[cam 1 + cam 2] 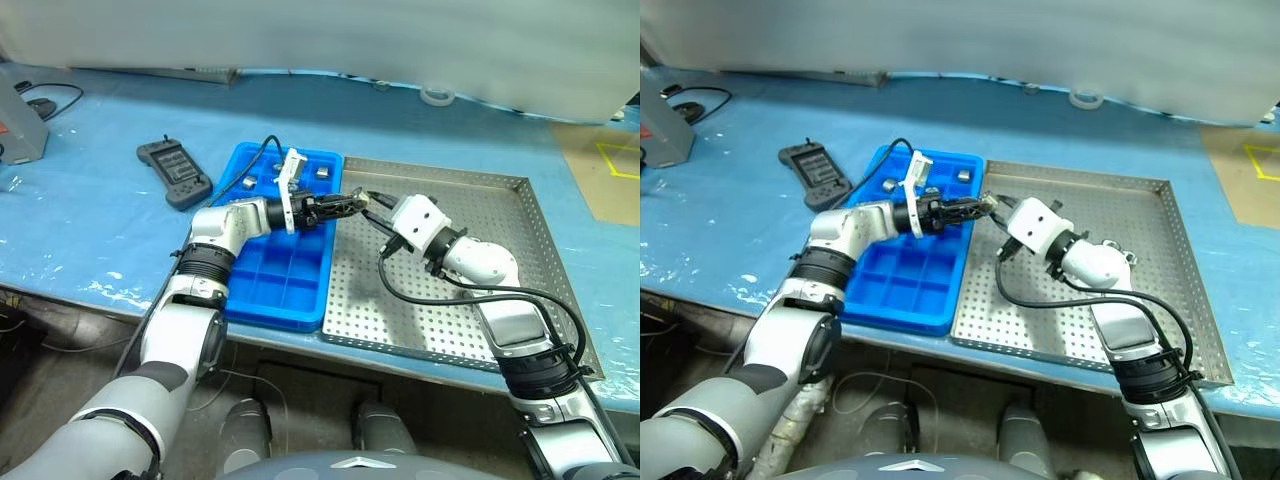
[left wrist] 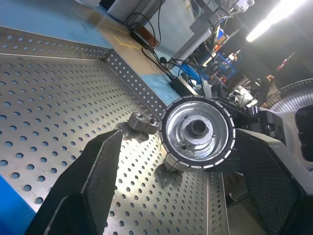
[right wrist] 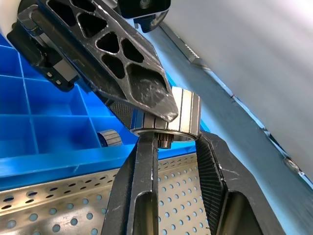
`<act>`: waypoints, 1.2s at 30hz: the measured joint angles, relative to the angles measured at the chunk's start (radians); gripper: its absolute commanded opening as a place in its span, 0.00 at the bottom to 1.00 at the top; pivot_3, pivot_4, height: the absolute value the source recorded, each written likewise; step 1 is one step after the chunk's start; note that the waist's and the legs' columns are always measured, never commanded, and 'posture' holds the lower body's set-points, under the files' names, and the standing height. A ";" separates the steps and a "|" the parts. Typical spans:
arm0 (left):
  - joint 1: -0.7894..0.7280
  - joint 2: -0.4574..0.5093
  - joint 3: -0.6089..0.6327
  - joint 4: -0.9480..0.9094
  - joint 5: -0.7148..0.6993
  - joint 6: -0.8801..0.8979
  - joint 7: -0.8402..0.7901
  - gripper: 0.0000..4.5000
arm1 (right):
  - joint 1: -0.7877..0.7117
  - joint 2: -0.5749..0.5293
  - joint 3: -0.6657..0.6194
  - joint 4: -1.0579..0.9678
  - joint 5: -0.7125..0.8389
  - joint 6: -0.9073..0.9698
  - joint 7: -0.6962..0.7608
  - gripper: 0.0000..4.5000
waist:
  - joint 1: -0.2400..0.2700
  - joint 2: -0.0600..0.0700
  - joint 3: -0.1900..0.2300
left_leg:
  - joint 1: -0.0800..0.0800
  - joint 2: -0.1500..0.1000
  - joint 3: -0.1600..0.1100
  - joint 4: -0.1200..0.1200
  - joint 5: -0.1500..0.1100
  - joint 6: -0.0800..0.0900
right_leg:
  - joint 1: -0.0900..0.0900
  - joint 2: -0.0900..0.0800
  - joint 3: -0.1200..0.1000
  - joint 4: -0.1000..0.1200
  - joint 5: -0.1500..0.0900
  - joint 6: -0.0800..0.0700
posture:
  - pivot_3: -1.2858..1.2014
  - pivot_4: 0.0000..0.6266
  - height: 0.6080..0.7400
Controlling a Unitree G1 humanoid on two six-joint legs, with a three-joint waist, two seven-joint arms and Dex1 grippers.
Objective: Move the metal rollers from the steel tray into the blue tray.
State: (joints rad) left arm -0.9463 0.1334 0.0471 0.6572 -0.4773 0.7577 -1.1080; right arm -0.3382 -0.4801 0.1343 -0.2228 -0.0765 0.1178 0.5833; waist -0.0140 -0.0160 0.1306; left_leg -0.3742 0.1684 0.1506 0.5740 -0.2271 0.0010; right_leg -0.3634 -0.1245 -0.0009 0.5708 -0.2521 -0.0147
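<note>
we saw both arms meeting over the seam between the blue tray point(image 1: 290, 275) and the steel tray point(image 1: 470, 300), which lay side by side and touching on the blue-covered bench. the right gripper point(image 3: 178, 139) was pinched tight on a metal roller point(image 3: 171, 117), its two black fingers closed on the ring's lower edge so that the ring stood on edge above them. the left gripper point(image 2: 171, 161) pointed across at it from the other side with its fingers spread wide, one on either side of that same roller point(image 2: 198, 132); in the right wrist view one left finger point(image 3: 132, 83) lay against the roller's rim, but we could not tell whether it truly gripped. at least two more rollers lay together on the steel tray toward its right side. a few more rollers point(image 1: 322, 172) sat in the blue tray's far compartments. a black remote point(image 1: 175, 173) lay on the bench just beside the blue tray.
</note>
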 measured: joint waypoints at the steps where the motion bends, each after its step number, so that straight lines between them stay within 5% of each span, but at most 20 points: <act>1: -0.005 -0.003 0.000 0.004 -0.001 -0.004 0.000 0.84 | 0.001 0.000 0.000 0.000 0.000 0.000 0.000 0.17 | 0.000 0.000 0.000 | 0.000 0.000 0.000 0.000 0.000 0.000 | 0.000 0.000 0.000 0.000 0.000 0.000 | 0.42 0.24 1.00; 7: -0.044 -0.018 0.029 0.047 -0.011 -0.008 0.022 0.84 | 0.012 -0.005 -0.001 -0.009 -0.003 0.000 -0.001 0.17 | 0.000 0.000 0.000 | 0.000 0.000 0.000 0.001 0.000 0.000 | 0.000 0.000 0.000 0.000 0.000 -0.001 | 0.42 0.24 1.00; 10: -0.044 -0.023 0.036 0.058 -0.011 -0.008 0.033 0.72 | 0.018 -0.009 -0.001 -0.010 -0.003 0.000 -0.001 0.17 | 0.000 0.000 0.000 | 0.000 0.000 0.000 0.001 0.000 0.000 | 0.000 0.000 0.000 0.000 0.000 0.000 | 0.42 0.24 1.00; 15: -0.037 -0.020 0.013 0.035 -0.010 -0.003 0.017 0.37 | 0.024 -0.009 0.000 -0.010 -0.008 0.003 0.000 0.17 | 0.000 0.000 0.000 | 0.000 0.000 0.000 0.001 0.000 0.000 | 0.000 0.000 0.000 0.000 0.000 0.000 | 0.42 0.24 1.00; 34: -0.029 0.011 0.008 0.006 -0.012 0.037 0.002 0.37 | 0.014 0.005 0.012 -0.019 0.024 0.043 0.009 0.17 | 0.000 0.000 0.000 | 0.000 0.000 0.000 0.002 0.000 0.000 | 0.000 0.000 0.000 0.000 -0.001 -0.002 | 0.43 0.24 1.00; 35: -0.031 0.011 0.010 0.011 -0.013 0.036 0.002 0.37 | 0.008 0.008 0.008 -0.019 0.044 0.066 0.020 0.33 | 0.000 0.000 0.000 | 0.000 0.000 0.000 0.002 0.000 0.000 | 0.001 0.000 0.000 0.000 -0.001 -0.002 | 0.43 0.24 1.00; 36: -0.031 0.011 0.011 0.011 -0.013 0.036 0.001 0.37 | 0.004 0.008 0.003 -0.019 0.054 0.079 0.022 0.39 | 0.001 0.000 0.000 | 0.000 0.000 0.000 0.002 0.000 0.000 | 0.001 0.000 0.000 0.000 -0.002 -0.003 | 0.43 0.24 1.00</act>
State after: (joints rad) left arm -0.9770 0.1446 0.0581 0.6685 -0.4900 0.7933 -1.1068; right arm -0.3343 -0.4717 0.1371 -0.2419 -0.0221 0.1964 0.6057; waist -0.0130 -0.0161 0.1306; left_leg -0.3741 0.1687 0.1505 0.5756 -0.2272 0.0012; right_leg -0.3628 -0.1245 -0.0007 0.5712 -0.2537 -0.0174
